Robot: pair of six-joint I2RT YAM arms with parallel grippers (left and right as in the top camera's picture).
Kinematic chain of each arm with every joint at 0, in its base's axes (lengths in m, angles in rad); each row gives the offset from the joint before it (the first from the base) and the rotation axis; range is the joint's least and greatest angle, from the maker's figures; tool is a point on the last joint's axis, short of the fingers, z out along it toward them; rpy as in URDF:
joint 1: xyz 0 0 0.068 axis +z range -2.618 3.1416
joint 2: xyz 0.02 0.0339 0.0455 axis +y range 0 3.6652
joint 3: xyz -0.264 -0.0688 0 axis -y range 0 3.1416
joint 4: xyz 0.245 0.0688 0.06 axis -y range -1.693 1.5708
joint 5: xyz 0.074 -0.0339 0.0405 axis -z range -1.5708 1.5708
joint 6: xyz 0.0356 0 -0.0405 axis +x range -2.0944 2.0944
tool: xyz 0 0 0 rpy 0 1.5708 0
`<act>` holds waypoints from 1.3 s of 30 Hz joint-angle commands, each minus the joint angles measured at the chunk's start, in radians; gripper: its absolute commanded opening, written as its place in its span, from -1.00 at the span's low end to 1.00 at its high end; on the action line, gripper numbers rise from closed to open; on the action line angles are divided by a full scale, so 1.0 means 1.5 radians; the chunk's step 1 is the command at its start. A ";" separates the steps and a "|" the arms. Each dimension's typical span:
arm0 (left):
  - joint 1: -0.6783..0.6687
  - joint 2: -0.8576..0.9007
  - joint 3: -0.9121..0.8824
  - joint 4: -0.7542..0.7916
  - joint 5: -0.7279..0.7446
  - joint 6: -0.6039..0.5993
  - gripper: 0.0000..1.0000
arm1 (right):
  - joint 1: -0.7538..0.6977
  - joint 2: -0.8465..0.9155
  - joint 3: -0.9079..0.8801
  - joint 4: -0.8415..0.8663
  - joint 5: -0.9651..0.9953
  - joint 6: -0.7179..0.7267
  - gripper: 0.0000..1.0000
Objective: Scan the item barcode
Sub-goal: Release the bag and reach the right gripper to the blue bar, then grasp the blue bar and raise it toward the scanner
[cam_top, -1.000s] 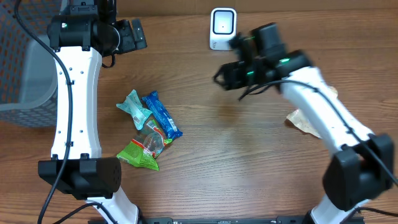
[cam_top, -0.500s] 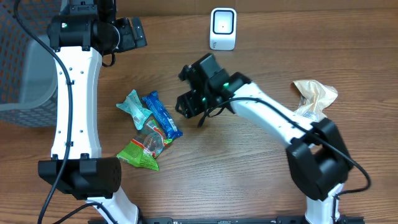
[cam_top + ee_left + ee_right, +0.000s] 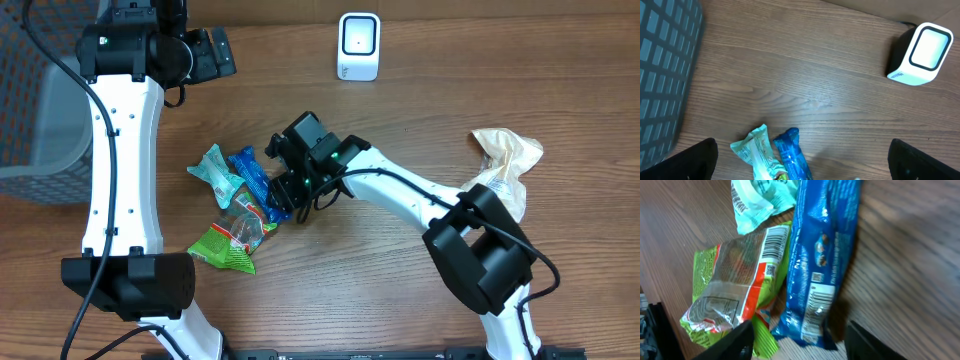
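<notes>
The white barcode scanner (image 3: 358, 45) stands at the back of the table, also in the left wrist view as the scanner (image 3: 920, 55). Three snack packets lie left of centre: a blue one (image 3: 262, 185), a teal one (image 3: 218, 172) and a green one (image 3: 232, 238). My right gripper (image 3: 285, 178) is low over the blue packet. In the right wrist view its fingers (image 3: 735, 342) stand apart on either side of the barcode end of the blue packet (image 3: 820, 265), without pressing it. My left gripper (image 3: 205, 55) hangs open high at the back left, holding nothing.
A grey mesh basket (image 3: 40, 120) stands at the left edge. A crumpled cream-white packet lies at the right. The green packet (image 3: 735, 290) and teal packet (image 3: 760, 200) touch the blue one, so the three are crowded together.
My right arm swung from beside the scanner leftward and down to the packets, and its jaws have narrowed a little. The left arm has not moved.
</notes>
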 commanded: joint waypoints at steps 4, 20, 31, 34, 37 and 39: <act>-0.004 0.007 0.015 0.002 0.005 -0.009 0.99 | 0.007 0.040 0.007 0.013 -0.007 0.030 0.03; -0.004 0.007 0.015 0.002 0.005 -0.009 1.00 | 0.005 0.055 0.007 0.011 0.055 0.030 -0.80; -0.004 0.007 0.015 0.002 0.005 -0.009 0.99 | -0.037 -0.016 0.058 -0.241 0.382 -0.085 -0.92; -0.004 0.007 0.015 0.002 0.005 -0.009 1.00 | -0.036 -0.016 0.058 -0.306 0.451 -0.094 -0.92; -0.004 0.007 0.015 0.002 0.005 -0.009 1.00 | -0.036 -0.016 0.058 -0.341 0.462 -0.094 -0.92; -0.004 0.007 0.015 0.002 0.005 -0.009 1.00 | -0.036 -0.016 0.058 -0.350 0.451 -0.094 -0.80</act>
